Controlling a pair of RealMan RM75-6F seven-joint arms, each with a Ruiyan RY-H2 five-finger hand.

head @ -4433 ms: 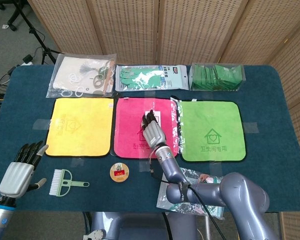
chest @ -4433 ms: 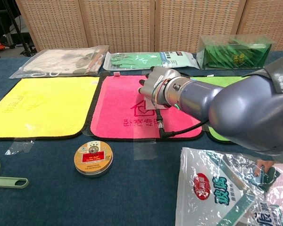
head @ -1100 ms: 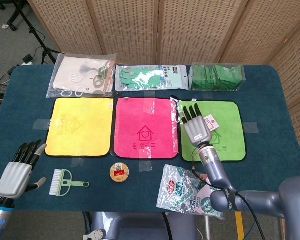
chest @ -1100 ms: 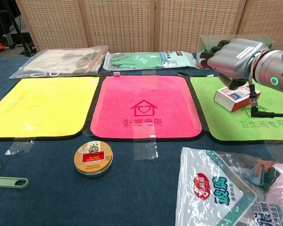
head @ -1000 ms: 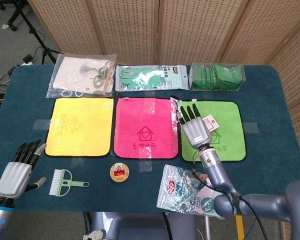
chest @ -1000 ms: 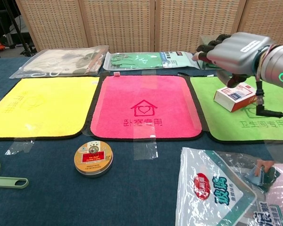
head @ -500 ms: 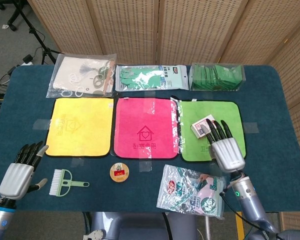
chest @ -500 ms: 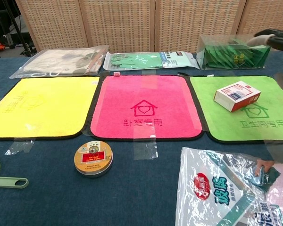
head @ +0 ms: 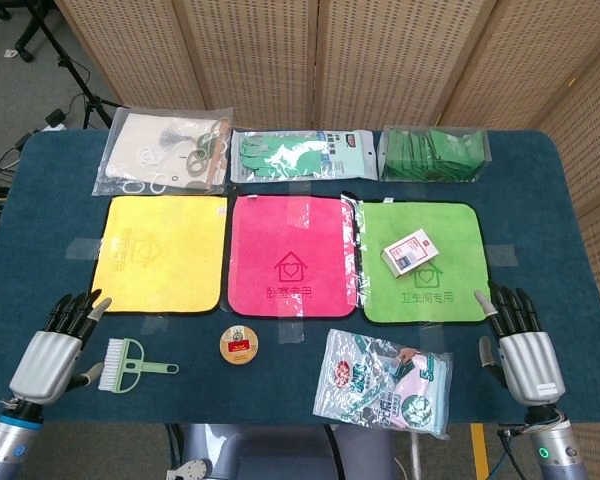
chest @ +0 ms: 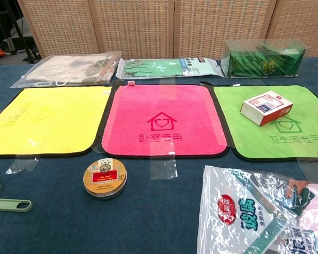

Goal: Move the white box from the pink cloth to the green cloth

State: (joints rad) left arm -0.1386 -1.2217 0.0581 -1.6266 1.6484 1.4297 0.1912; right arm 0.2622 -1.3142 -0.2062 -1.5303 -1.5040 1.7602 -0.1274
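Head view, from my remote station: the small white cardboard box [head: 409, 252] with its red-printed face lies flat on the square green cloth [head: 450, 290], in that cloth's upper middle, while the square pink cloth [head: 291, 255] just beside it on the dark blue table [head: 280, 355] carries nothing. By my reading the transfer is done. My right hand [head: 521, 353] hangs near the table's front right corner, fingers straight and apart, holding nothing. My left hand [head: 52, 351] hangs at the front left corner in the same manner, empty, just beside the pale green plastic brush [head: 130, 365].

The box sits ahead and to the left of the right hand, well apart from it, and much farther from the left hand, so any correction would fall to the right arm. Its long axis runs on a slant across the cloth, the right end angled toward the rear, as the chest view confirms. A round gold tin [head: 238, 345] and a printed plastic pouch [head: 385, 383] lie along the front edge.
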